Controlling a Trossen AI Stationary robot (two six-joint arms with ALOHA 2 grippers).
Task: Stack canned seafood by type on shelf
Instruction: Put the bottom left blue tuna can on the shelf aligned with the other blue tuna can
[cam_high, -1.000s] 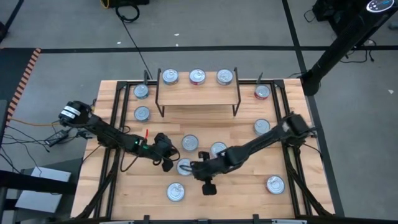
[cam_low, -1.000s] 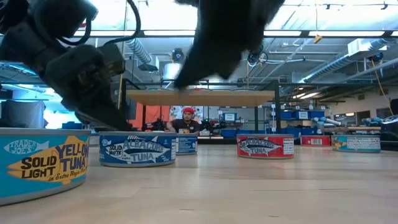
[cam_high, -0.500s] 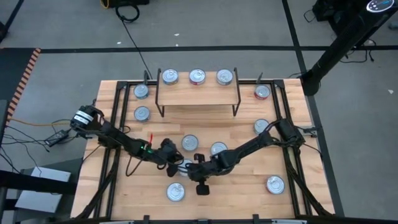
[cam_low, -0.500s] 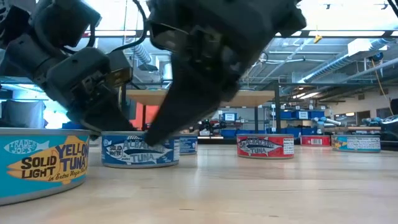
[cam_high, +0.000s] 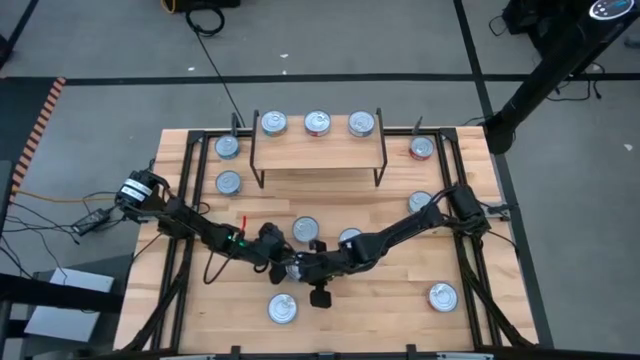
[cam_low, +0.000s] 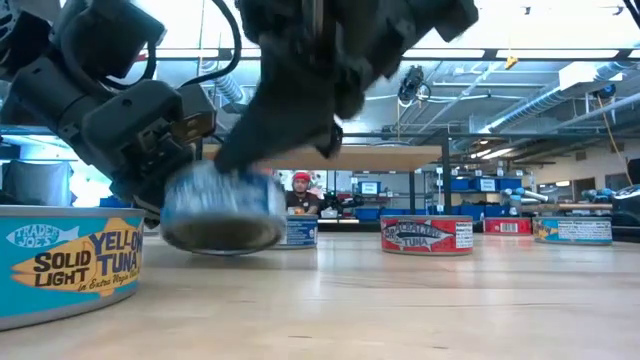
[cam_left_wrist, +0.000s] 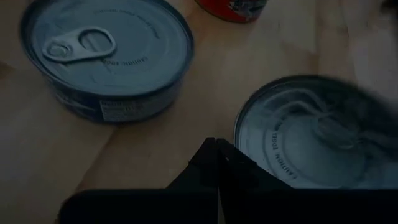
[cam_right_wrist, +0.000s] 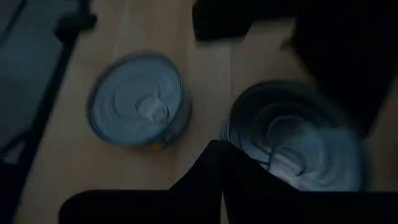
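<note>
A blue-labelled tin (cam_high: 295, 267) sits between my two grippers near the table's middle. In the low view the blurred tin (cam_low: 222, 207) is tipped, its dark underside showing above the wood. My left gripper (cam_high: 279, 258) is shut at its left side, my right gripper (cam_high: 309, 269) shut at its right side. The shelf (cam_high: 318, 150) stands at the far edge on black legs, and three tins rest on its plank (cam_high: 272, 123) (cam_high: 317, 123) (cam_high: 361, 124). My left gripper (cam_left_wrist: 216, 146) has its shut fingertips (cam_left_wrist: 233, 160) against the tin's side wall (cam_left_wrist: 242, 146), coming slanting down from the table's left. My right gripper (cam_right_wrist: 219, 146) has its shut fingers (cam_right_wrist: 205, 165) at the tin's rim (cam_right_wrist: 231, 134) from the right. The tin is tipped, one edge off the table.
Loose tins lie around: a yellow-labelled tin (cam_high: 283, 308) at the near edge, two (cam_high: 305, 229) (cam_high: 350, 238) just beyond the grippers, others along the left (cam_high: 229, 183) and right (cam_high: 421, 204) (cam_high: 443, 296) sides. A person (cam_low: 301, 192) is in the room behind.
Both grippers have closed in on the blue tin, the left moving toward the table's right and the right toward its left and down. The tin, flat on the table half a second ago, has tipped up so its underside shows.
</note>
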